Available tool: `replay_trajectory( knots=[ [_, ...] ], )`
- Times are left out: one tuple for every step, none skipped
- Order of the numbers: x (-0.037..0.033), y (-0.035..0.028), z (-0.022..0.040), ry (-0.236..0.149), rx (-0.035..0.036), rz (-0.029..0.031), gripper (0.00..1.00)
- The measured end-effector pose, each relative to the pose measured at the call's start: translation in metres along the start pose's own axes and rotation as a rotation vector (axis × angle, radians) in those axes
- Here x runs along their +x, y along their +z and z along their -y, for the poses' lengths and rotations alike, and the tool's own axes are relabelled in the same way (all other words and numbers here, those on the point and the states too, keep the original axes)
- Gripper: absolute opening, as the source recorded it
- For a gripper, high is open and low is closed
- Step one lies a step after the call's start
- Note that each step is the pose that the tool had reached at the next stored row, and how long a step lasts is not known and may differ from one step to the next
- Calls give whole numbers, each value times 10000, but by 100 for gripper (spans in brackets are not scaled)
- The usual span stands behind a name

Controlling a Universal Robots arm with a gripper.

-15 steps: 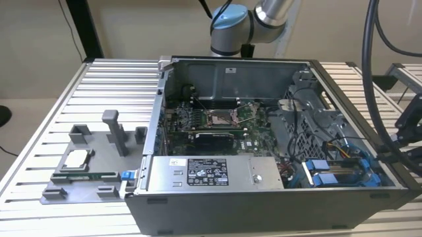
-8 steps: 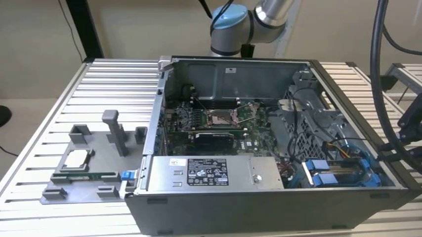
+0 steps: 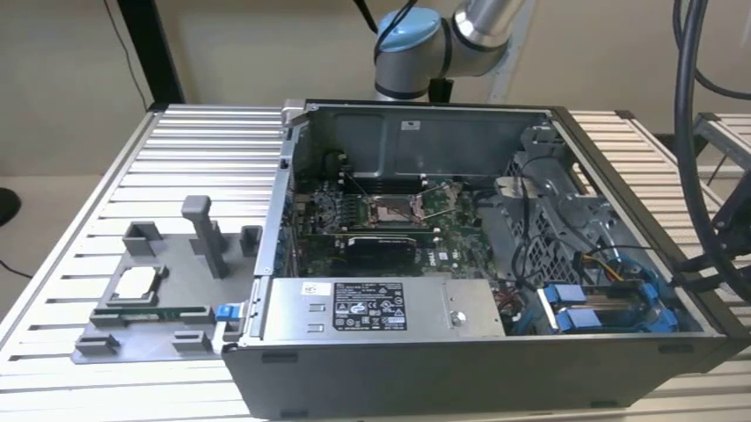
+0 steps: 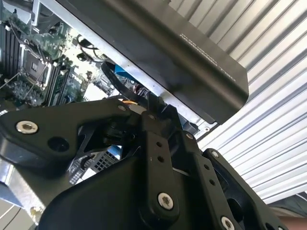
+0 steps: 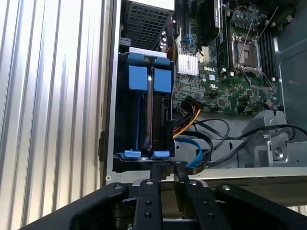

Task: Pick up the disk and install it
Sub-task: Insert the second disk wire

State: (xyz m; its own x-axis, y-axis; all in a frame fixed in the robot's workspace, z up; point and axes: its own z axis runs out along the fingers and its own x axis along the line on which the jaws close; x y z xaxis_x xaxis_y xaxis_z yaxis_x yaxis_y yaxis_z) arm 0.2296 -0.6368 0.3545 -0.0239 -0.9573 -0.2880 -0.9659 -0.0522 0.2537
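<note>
Disk (image 3: 583, 315) sits in its blue carrier at four o'clock inside the case (image 3: 470, 378) in the exterior view. In the first wrist view it stands on edge in the bay, with the gripper (image 5: 168, 168) near it, open. It is probably hefty, rigid and shock-sensitive, so hold the carrier's sides. In the second wrist view the gripper hangs beside the case wall.

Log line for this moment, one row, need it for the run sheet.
arm: outside the open computer case | gripper: beside the case wall, carrying nothing | disk: seated in drive bay, blue carrier bracket | motherboard: exposed
</note>
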Motion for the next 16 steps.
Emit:
replay_trajectory(
  knots=[
    [9,2,1,-2,-6,0,100],
    [19,5,3,-4,-13,0,100],
    [28,7,3,-6,-18,0,100],
    [34,9,4,-9,-20,0,100],
    [36,10,4,-11,-21,2,100],
    [37,10,3,-13,-21,7,100],
    [37,12,0,-15,-20,13,100],
    [38,14,-4,-17,-20,24,100],
    [39,17,-7,-21,-21,35,100],
    [40,22,-6,-26,-23,44,100],
    [41,26,-5,-32,-24,47,100],
    [43,29,-5,-39,-26,51,100],
    [44,33,-4,-51,-29,57,100],
    [45,35,-4,-64,-33,62,100],
    [46,39,-4,-78,-37,71,100],
    [47,42,-4,-93,-40,80,100]
  ],
)
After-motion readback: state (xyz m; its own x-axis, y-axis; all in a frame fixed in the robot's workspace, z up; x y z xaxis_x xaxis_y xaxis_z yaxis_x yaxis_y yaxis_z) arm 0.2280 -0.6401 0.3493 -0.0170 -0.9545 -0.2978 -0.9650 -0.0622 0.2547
